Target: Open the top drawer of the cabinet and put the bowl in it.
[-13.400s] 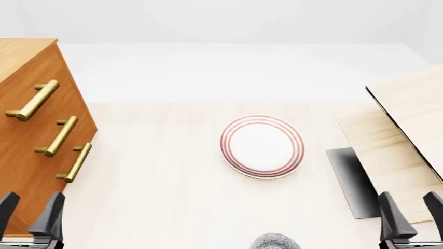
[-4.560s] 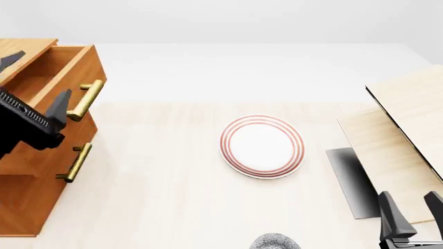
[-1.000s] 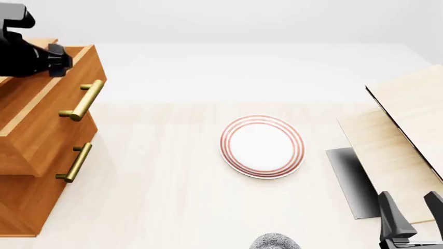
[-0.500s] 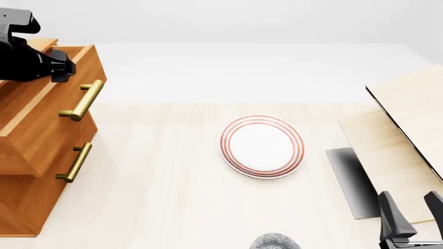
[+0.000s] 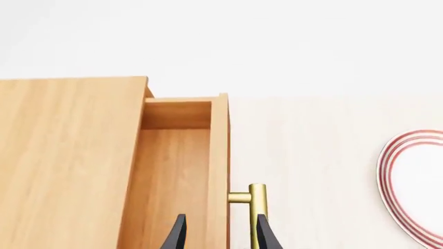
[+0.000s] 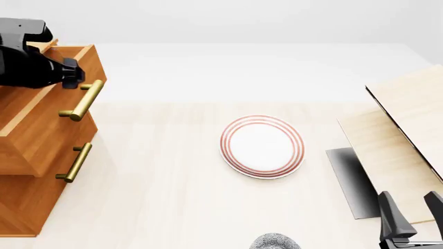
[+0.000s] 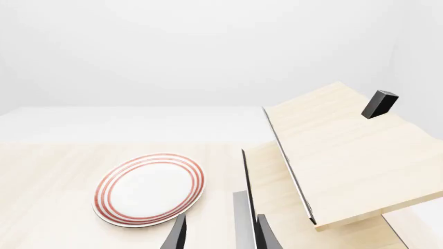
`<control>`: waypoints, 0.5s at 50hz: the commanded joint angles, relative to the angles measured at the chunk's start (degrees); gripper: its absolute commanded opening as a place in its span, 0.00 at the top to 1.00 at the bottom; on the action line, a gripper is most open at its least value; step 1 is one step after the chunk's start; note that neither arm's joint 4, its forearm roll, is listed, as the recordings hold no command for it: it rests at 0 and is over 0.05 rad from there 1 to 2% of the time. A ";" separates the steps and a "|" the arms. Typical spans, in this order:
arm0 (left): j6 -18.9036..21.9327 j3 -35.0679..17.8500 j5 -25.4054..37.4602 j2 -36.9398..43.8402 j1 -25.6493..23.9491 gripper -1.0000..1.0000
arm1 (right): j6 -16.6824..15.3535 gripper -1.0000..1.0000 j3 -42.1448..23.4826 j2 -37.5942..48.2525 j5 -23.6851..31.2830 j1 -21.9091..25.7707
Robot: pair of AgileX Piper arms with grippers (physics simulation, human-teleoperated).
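Bowl [image 6: 275,241], speckled, at tabletop's [image 6: 166,197] 6 o'clock edge, probably rigid, light, slippery, best pinched at rim; top drawer [image 6: 41,111] open at 9 o'clock; left gripper [image 5: 220,236] and right gripper [image 6: 415,215] both parted, empty.

My left gripper [image 6: 69,78] hangs over the top drawer [image 6: 49,111], which stands pulled out of the cabinet [image 6: 28,202] at the tabletop's [image 6: 159,197] left edge (how my jaws stand there I cannot tell). My right gripper [image 6: 413,215] sits parted at the near right corner. The plate [image 6: 262,146] lies mid-tabletop; the bowl [image 6: 275,242] peeks at the near edge, and pale boards [image 6: 401,140] lie along the right edge.
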 commanded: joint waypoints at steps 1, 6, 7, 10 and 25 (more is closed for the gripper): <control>-0.53 1.20 -0.59 0.61 -0.17 0.00 | 0.01 0.00 0.05 -0.11 0.02 0.03; -0.72 1.30 -0.75 0.63 -0.19 0.00 | 0.01 0.00 0.05 -0.11 0.02 0.01; -0.84 1.28 -0.75 0.70 -0.34 0.00 | 0.00 0.00 0.05 -0.10 0.02 0.03; -0.90 1.38 -0.83 0.81 -0.41 0.00 | 0.00 0.00 0.05 -0.12 0.02 0.04; -0.82 1.90 -1.24 1.14 -0.42 0.00 | 0.01 0.00 0.05 -0.13 0.03 0.01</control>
